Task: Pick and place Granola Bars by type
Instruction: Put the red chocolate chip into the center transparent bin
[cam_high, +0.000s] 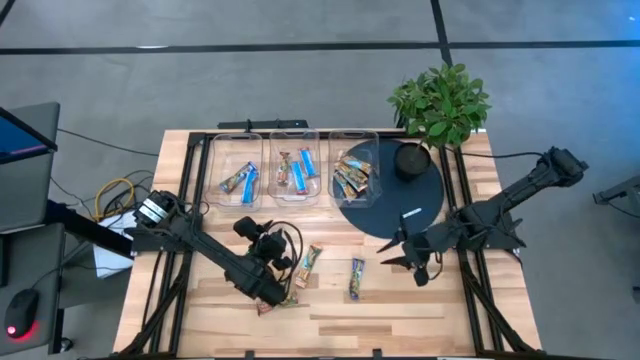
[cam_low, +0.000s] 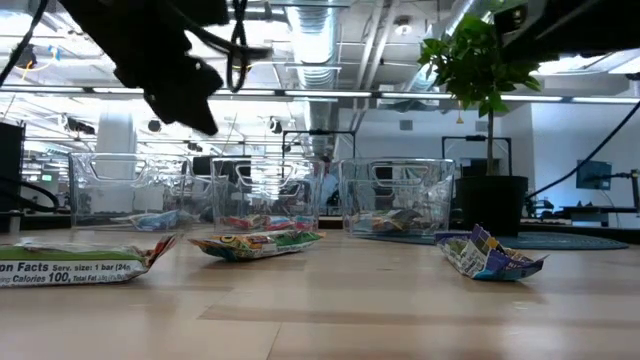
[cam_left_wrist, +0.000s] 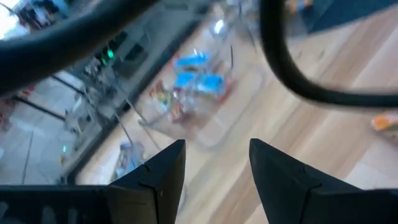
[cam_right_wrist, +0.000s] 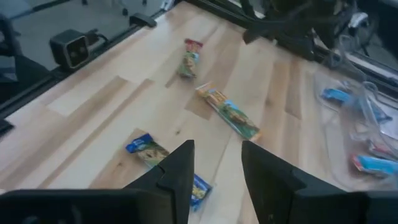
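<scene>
Three granola bars lie flat on the wooden table: a blue one (cam_high: 356, 278) (cam_right_wrist: 149, 152), a tan and green one (cam_high: 308, 265) (cam_right_wrist: 229, 113), and one (cam_high: 275, 300) (cam_low: 80, 262) near the near edge. More bars lie inside three clear bins (cam_high: 293, 170). My left gripper (cam_high: 250, 229) (cam_left_wrist: 214, 165) hangs open and empty above the table, facing the bins. My right gripper (cam_high: 392, 254) (cam_right_wrist: 216, 168) is open and empty, just right of the blue bar, pointing toward the table's left.
A dark round disc (cam_high: 395, 195) with a small white mark lies under the right bin's side. A potted plant (cam_high: 440, 100) stands at the far right corner. Cables (cam_high: 115, 195) hang off the table's left edge. Bare wood lies along the near edge.
</scene>
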